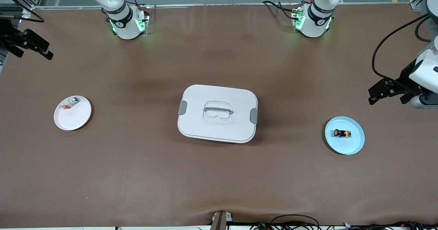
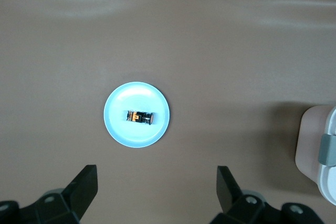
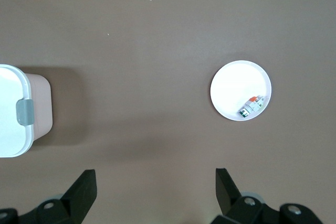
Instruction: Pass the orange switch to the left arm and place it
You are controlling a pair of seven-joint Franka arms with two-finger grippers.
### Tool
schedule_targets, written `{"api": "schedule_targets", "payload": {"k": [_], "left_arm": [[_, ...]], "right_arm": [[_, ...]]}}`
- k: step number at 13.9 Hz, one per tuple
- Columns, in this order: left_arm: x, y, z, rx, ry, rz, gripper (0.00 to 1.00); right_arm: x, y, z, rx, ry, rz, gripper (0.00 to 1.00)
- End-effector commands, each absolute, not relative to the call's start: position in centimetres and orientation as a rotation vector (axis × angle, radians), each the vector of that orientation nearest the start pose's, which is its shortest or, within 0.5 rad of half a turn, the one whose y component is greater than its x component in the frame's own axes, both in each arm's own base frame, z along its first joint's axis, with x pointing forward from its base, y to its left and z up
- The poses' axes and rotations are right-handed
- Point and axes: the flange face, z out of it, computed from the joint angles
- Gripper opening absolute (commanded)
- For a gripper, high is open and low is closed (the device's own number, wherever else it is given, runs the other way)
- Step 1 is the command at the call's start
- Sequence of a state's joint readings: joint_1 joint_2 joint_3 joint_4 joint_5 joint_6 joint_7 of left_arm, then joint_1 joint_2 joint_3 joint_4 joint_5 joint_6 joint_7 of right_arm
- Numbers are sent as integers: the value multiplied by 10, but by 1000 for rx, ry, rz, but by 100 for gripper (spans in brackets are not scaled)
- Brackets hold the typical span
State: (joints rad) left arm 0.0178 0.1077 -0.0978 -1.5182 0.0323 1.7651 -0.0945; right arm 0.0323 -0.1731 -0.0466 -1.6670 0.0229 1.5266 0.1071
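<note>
Nearest to you, the blue plate [image 1: 345, 135] carries a black-and-orange battery [image 1: 342, 133], toward the left arm's end from the box [image 1: 217, 113]. You see the left gripper [image 1: 385, 92] there, the right gripper [image 1: 29, 45] at the opposite end — a white plate [image 1: 72, 113] below it. Both wrist views show spread fingers [image 2: 84, 184] [image 3: 84, 184].

Robot lab: two bolted arm bases [image 1: 126, 24], brown-matted table [image 1: 219, 175], cables.

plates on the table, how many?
2. White plate toward the right arm's end, holding a silvery-white part; blue plate toward the left arm's end, holding a black-and-orange battery. None seems hidden.
</note>
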Motion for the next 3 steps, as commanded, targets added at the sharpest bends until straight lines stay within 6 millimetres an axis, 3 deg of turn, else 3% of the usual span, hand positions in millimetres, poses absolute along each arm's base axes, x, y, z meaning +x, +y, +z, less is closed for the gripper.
{"api": "schedule_targets", "payload": {"k": [1,3], "left_arm": [[602,-41,611,-3143,0,-230,100],[602,-40,611,-3144,-2,-230,100]], "right_arm": [[494,-7,670,-3109,195,-46,100],[494,-7,670,-3109,193,-43,100]]}}
